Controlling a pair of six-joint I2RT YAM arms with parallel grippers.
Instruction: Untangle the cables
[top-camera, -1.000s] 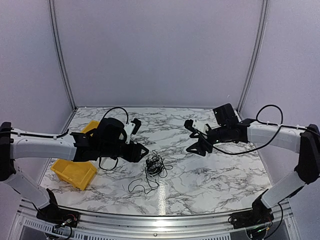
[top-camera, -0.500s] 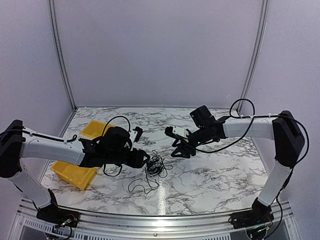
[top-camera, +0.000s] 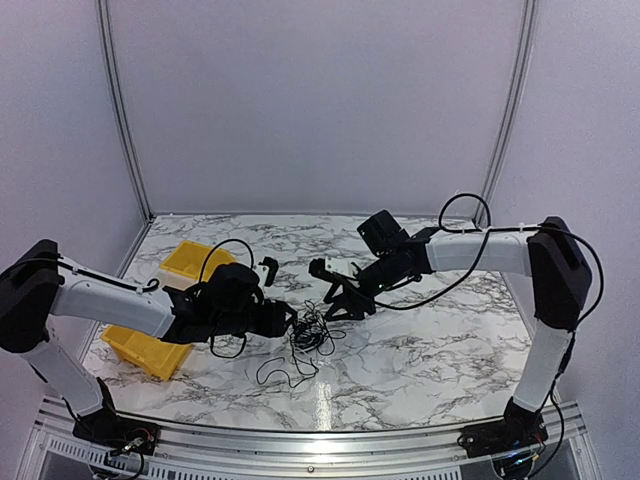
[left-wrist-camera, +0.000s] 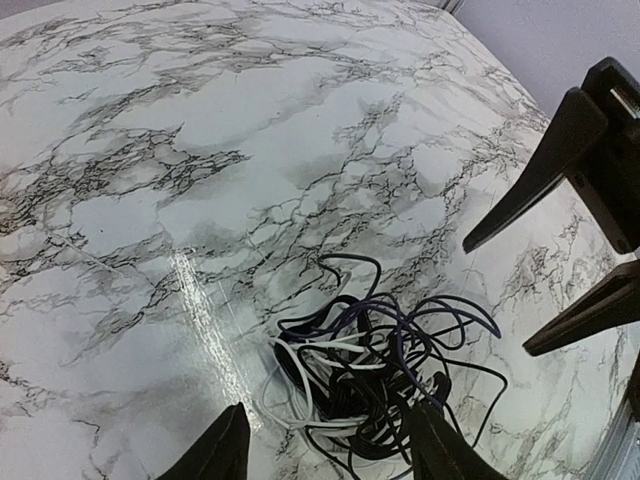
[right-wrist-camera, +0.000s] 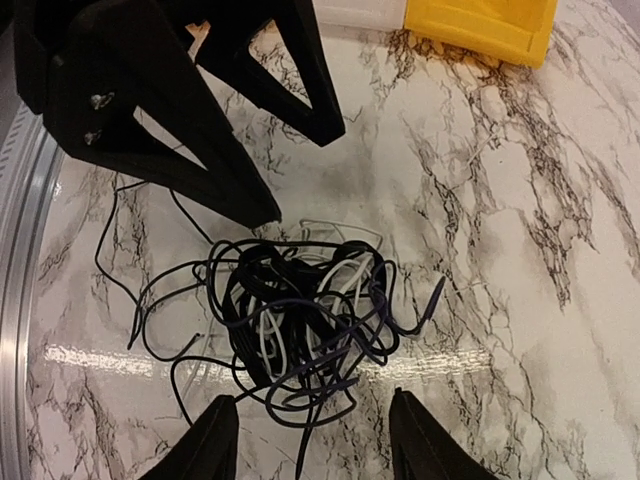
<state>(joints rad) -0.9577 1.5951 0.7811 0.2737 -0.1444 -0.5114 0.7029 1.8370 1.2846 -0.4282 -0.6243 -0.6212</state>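
The cables lie in a knotted clump of thin black, dark blue and white wires at the table's middle, with a loose loop trailing toward the near edge. The clump also shows in the left wrist view and the right wrist view. My left gripper is open just left of the clump, its fingers straddling the clump's near side. My right gripper is open just right of and above the clump, fingers spread wide, holding nothing.
A yellow bin sits at the left, partly under my left arm; its corner shows in the right wrist view. The marble table is ringed by white walls and a metal rail at the near edge.
My right arm has swung left across the table and its gripper now hangs close over the clump. My left gripper has moved lower beside the clump. The cables have not moved.
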